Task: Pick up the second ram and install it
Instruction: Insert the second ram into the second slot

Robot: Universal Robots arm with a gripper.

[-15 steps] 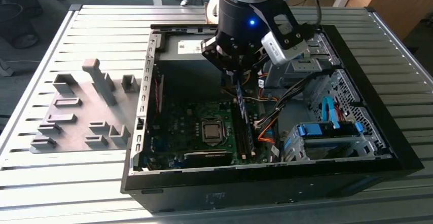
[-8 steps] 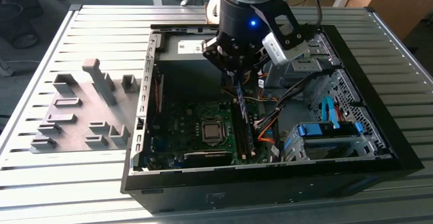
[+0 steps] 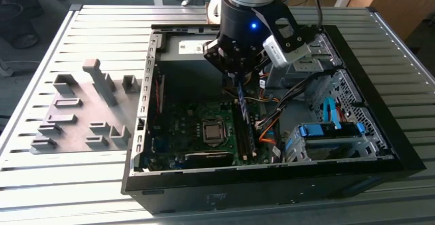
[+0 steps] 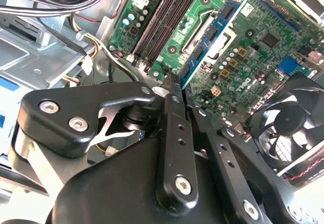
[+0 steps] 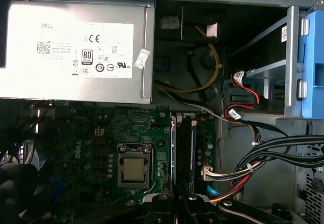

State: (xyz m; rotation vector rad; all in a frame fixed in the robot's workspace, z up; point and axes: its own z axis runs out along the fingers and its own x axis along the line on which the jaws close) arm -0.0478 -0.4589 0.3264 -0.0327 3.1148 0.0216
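My gripper [image 3: 239,80] hangs inside the open computer case, shut on the second ram [image 3: 242,102]. The ram is a thin blue-green stick held edge-on and pointing down at the motherboard [image 3: 193,133]. Its lower end sits just above the long dark memory slots [image 3: 246,136] beside the processor socket [image 3: 214,131]. In the second wrist view the black fingers [image 4: 172,107] clamp the ram [image 4: 215,29], which reaches out over the board next to the slots [image 4: 162,16]. In the first wrist view the ram [image 5: 185,153] runs from my gripper [image 5: 175,199] along the slots [image 5: 174,148].
A grey plastic tray [image 3: 75,118] with upright blocks lies on the slatted table at the exterior view's left. Inside the case are the silver power supply [image 5: 71,51], cable bundles [image 5: 263,158], a blue drive cage [image 3: 333,133] and a black fan [image 4: 288,117].
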